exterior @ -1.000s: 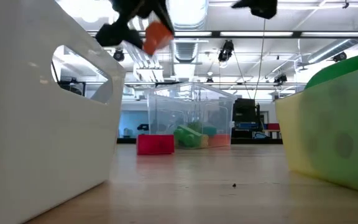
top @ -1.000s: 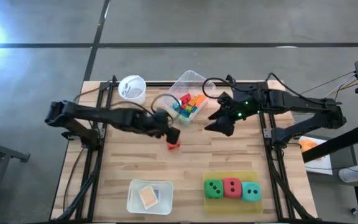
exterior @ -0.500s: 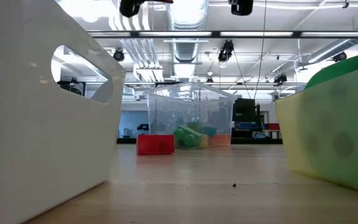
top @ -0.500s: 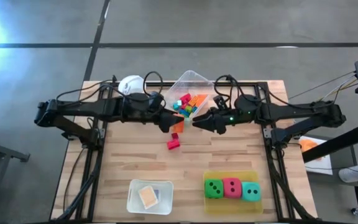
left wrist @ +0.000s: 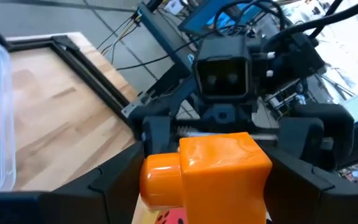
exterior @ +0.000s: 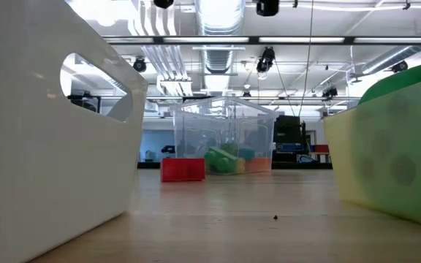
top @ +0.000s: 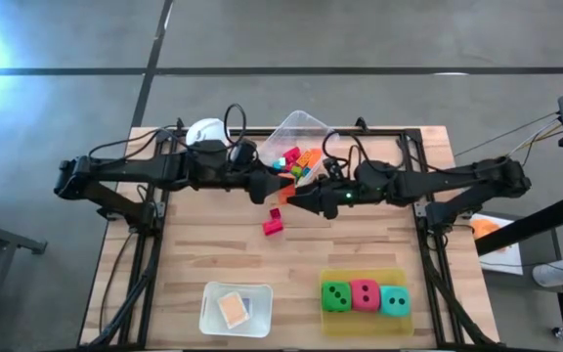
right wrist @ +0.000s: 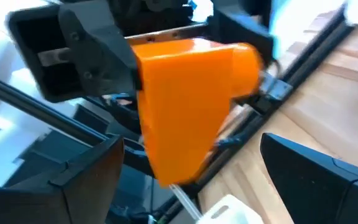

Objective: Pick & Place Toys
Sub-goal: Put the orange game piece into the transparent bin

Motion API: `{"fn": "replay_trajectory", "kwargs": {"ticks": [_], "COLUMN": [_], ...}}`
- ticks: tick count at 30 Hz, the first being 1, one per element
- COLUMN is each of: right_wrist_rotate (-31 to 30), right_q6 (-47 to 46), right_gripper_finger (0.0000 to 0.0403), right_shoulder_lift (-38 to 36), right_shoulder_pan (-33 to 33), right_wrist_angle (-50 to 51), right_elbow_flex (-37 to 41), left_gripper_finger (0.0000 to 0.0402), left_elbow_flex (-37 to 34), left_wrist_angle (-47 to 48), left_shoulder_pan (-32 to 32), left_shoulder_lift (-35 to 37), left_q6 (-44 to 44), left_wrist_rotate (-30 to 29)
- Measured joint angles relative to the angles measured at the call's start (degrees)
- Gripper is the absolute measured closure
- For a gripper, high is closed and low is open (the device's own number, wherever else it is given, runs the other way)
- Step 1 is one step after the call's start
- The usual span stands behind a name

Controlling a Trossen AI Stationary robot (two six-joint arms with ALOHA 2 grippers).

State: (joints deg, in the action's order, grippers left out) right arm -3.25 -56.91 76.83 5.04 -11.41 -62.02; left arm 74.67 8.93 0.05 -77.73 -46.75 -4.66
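Observation:
My left gripper (top: 272, 195) is shut on an orange block (left wrist: 211, 167) high above the table's middle. My right gripper (top: 297, 200) faces it, open. Its two fingers (right wrist: 86, 180) stand on either side of the orange block (right wrist: 185, 99), and I see no touch. A red block (top: 273, 226) lies flat on the table below them. Green, red and teal dice (top: 365, 296) sit in a yellow tray. My left gripper pinches the orange block's two opposite sides (left wrist: 253, 180) between its two fingers. The fingers come nearly level from the table's left. The block is lifted clear, far above the table, and a rounded stub (left wrist: 159, 177) sticks out of one side.
A clear tub (top: 313, 125) with several coloured blocks stands at the far middle, a white cup (top: 206, 132) left of it. A white tray (top: 213, 311) with flat tiles sits near the front left, the yellow tray (top: 365, 318) near the front right.
My left gripper has risen with the orange block and tipped from slanting down to nearly level, toward the right gripper. My right gripper has moved toward the table's left, turned level and closed in on the block. In the low view the block has gone up out of sight.

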Motion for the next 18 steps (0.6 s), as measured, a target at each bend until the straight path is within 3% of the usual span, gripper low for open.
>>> {"fn": "replay_trajectory", "kwargs": {"ticks": [7,18], "right_wrist_rotate": [0.4,1.1], "right_q6": [0.7,1.6], "right_gripper_finger": [0.0034,0.0044], "right_shoulder_lift": [3.8,4.7], "right_shoulder_pan": [0.1,0.1], "right_wrist_angle": [-2.7,-2.5], "right_elbow_flex": [-4.9,-6.1], "left_gripper_finger": [0.0131,0.0131], "left_elbow_flex": [0.0,0.0], "left_wrist_angle": [-0.4,-3.9], "left_shoulder_pan": [-0.1,-0.4], "left_shoulder_lift": [0.0,0.0], "left_q6": [0.9,0.0], "left_wrist_rotate": [3.4,5.3]}}
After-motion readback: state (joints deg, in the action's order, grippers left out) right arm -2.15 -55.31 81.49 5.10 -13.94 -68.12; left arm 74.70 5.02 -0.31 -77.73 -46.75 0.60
